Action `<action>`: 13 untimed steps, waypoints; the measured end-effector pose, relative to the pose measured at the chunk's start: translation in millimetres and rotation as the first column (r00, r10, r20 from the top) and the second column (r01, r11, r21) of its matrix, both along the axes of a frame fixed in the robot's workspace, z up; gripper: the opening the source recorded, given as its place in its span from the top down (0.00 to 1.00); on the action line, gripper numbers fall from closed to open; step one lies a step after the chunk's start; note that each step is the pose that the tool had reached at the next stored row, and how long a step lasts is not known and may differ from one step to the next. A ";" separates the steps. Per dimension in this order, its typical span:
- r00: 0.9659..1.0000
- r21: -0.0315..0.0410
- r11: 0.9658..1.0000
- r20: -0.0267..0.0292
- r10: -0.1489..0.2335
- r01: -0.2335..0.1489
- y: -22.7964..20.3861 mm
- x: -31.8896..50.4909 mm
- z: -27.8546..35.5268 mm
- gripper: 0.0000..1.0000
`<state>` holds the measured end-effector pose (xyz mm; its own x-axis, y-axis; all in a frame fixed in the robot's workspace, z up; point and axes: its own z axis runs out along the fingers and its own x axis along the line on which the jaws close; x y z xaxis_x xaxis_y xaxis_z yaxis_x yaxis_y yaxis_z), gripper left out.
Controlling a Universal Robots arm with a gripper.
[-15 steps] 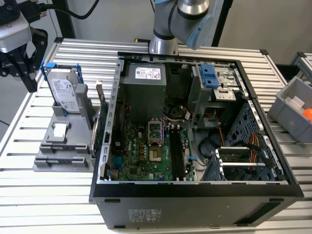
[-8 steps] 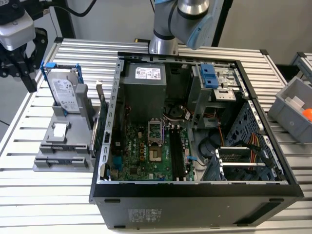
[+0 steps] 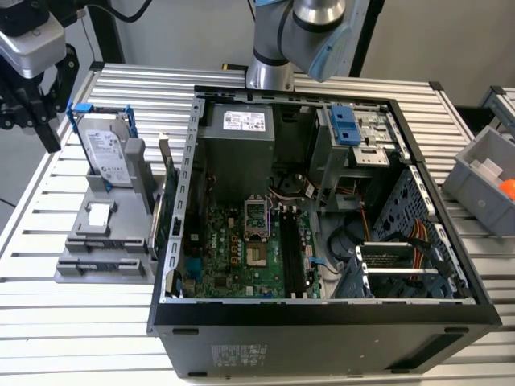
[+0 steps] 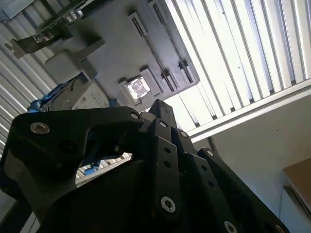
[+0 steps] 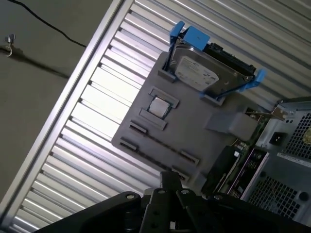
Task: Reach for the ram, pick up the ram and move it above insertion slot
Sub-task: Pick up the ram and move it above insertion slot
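My gripper [image 3: 30, 133] hangs at the exterior view's far left, above the table's edge and left of the grey fixture [image 3: 84, 261]. It is closed with nothing between its fingers. The ram [image 3: 155, 221] looks like the thin dark sticks in the two long holders at the fixture's front. In the first wrist view the ram [image 5: 224, 165] is the two thin dark strips below the processor chip. The insertion slot [image 3: 290, 257] is one of the long black slots on the motherboard inside the open case, well to the right of the gripper.
The fixture also holds a hard drive [image 3: 109, 149] in a blue caddy, a processor chip [image 3: 98, 214] and an upright expansion card [image 3: 170, 193]. The case walls [image 3: 322, 310], a drive cage [image 3: 354, 133] and cables surround the motherboard. A grey bin [image 3: 487, 173] stands at the right.
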<state>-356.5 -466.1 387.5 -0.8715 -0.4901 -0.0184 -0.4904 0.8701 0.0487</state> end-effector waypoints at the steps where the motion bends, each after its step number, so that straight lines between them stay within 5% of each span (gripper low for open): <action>1: 1.000 0.000 1.000 0.000 0.013 -0.013 0.0 0.0 0.0 1.00; 6: 0.997 0.000 0.997 0.000 0.072 -0.072 0.0 0.0 0.0 1.00; 13: 0.989 0.000 0.989 0.000 0.146 -0.146 0.1 0.0 0.0 1.00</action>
<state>-356.5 -466.0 387.6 -0.7903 -0.6124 -0.0184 -0.6125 0.7890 0.0487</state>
